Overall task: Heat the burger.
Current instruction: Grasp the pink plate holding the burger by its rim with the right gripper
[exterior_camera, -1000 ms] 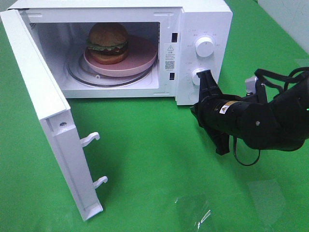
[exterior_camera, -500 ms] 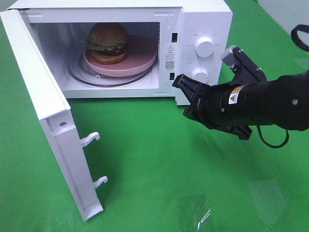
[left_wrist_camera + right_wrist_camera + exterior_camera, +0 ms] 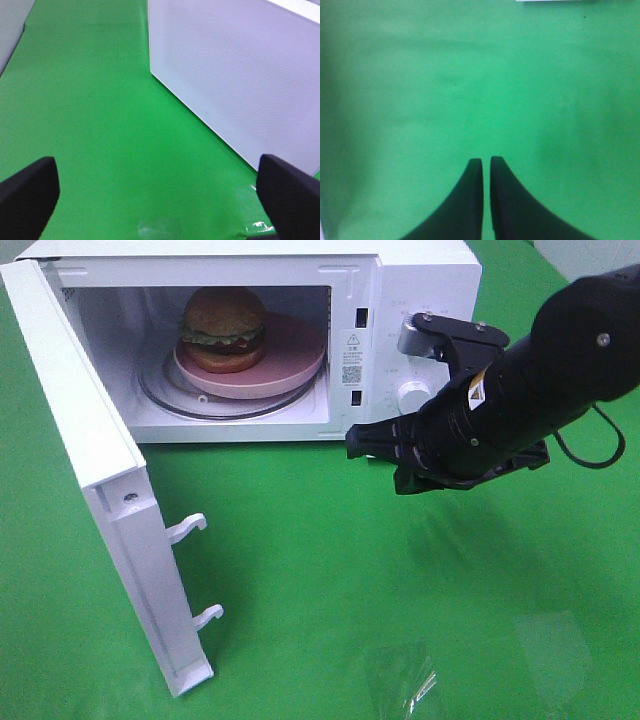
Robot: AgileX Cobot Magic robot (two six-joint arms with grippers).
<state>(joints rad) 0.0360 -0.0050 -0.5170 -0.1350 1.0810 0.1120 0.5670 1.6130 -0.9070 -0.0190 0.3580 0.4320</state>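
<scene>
Edges/room: microwave (image 3: 420,280) sits across the top of the high view, cavity open. Its door (image 3: 90,490) is swung out toward lower left, free edge pointing at the bottom of frame, w/ two latch hooks (image 3: 188,528) sticking out to the right of that edge. Btwn door edge and the R arm there's a wide bare stretch of green cloth (image 3: 300,570) filling centre and lower frame. Cavity mouth is unblocked; its sill meets the cloth just above centre.

Burger (image 3: 223,328) is inside the cavity, upper left of centre, on the left part of a pink plate (image 3: 295,355), which rests on the glass turntable (image 3: 160,395). Bun upright, lettuce frill showing.

R claw (image 3: 352,443): centre-right in the high view, tips pointing left, just below the cavity's lower right corner and in front of the control panel. Arm covers most of the panel; lower knob (image 3: 412,393) peeks out. In the wrist view the R claw (image 3: 486,162) has its fingers nearly together, only a thin slit btwn them, gripping nothing, cloth below.

L claw (image 3: 159,187): seen only in its wrist view, spread wide, tips at the two lower corners, nothing btwn them. A white dotted panel (image 3: 240,75) fills upper right there; can't tell which face it is.
</scene>
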